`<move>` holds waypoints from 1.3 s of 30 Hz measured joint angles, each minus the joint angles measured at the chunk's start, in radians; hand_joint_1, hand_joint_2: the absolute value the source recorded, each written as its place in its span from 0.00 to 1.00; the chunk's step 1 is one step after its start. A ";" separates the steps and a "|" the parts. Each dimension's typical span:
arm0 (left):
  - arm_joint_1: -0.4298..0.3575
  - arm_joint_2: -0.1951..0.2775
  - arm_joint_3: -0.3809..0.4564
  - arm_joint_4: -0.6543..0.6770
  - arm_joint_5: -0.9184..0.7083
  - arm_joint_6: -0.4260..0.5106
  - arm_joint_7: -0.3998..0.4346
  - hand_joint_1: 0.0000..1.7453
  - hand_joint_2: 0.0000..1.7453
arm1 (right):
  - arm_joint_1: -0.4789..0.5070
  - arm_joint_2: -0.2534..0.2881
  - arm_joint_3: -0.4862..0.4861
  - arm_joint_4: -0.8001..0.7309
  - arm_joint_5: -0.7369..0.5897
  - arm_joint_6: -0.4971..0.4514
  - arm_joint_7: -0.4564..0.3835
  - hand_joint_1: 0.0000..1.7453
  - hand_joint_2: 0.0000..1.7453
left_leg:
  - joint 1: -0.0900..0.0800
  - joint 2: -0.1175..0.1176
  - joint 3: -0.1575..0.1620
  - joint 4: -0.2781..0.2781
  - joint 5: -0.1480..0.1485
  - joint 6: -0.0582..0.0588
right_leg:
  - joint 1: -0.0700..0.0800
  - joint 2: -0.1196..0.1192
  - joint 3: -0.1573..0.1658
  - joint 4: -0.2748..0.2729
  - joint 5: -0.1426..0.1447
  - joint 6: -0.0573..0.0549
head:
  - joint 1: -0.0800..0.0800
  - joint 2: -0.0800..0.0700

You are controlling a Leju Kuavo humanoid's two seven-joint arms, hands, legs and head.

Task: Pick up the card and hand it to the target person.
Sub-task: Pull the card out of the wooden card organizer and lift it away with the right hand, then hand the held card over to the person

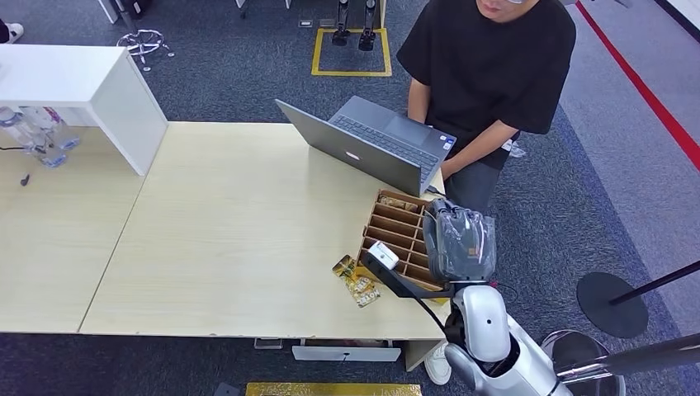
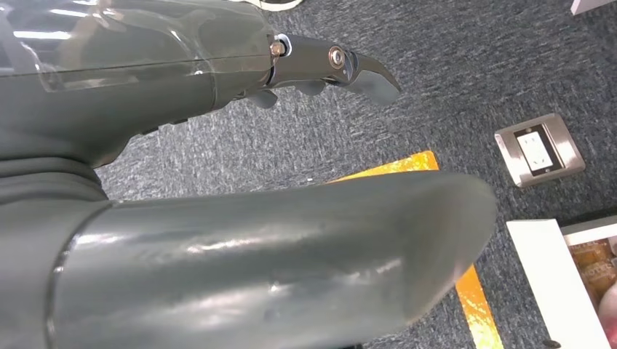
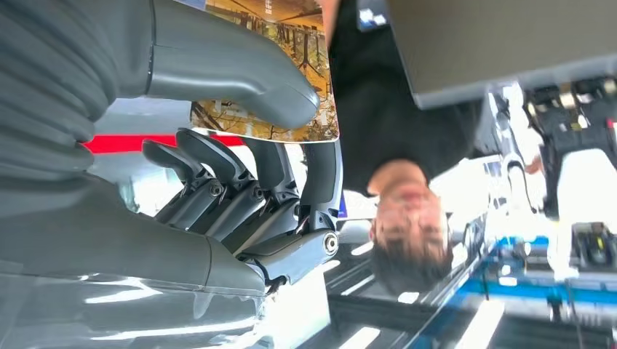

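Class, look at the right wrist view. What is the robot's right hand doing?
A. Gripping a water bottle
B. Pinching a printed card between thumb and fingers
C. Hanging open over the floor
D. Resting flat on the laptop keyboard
B: in the right wrist view the right hand presses its thumb onto the card, with fingers behind it.

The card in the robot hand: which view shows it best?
The right wrist view: the card sits close up, pinched between the right robot hand's thumb and fingers. In the head view that robot hand covers it; the left wrist view faces the floor.

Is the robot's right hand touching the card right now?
Touching. In the right wrist view the right hand pinches the card between its thumb and fingers.
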 joint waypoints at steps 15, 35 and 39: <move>-0.006 -0.001 -0.001 0.000 0.000 -0.009 0.011 0.00 0.00 | -0.052 -0.081 -0.038 -0.087 -0.055 0.061 0.018 1.00 1.00 | 0.000 0.000 0.000 0.000 0.000 0.000 | 0.000 0.000 0.000 0.000 0.000 0.000 | 0.000 0.000; -0.030 -0.009 -0.065 0.000 0.000 -0.029 0.036 0.00 0.00 | -0.127 -0.198 -0.096 0.115 -0.161 0.080 0.019 0.99 1.00 | 0.000 0.000 0.000 0.000 0.000 0.000 | 0.000 0.000 0.000 0.000 0.000 0.000 | 0.000 0.000; -0.031 -0.012 -0.074 0.000 0.000 -0.030 0.039 0.00 0.00 | -0.128 -0.198 -0.120 0.153 -0.231 0.007 0.019 1.00 1.00 | 0.000 0.000 0.000 0.000 0.000 0.000 | 0.000 0.000 0.000 0.000 0.000 0.000 | 0.000 0.000</move>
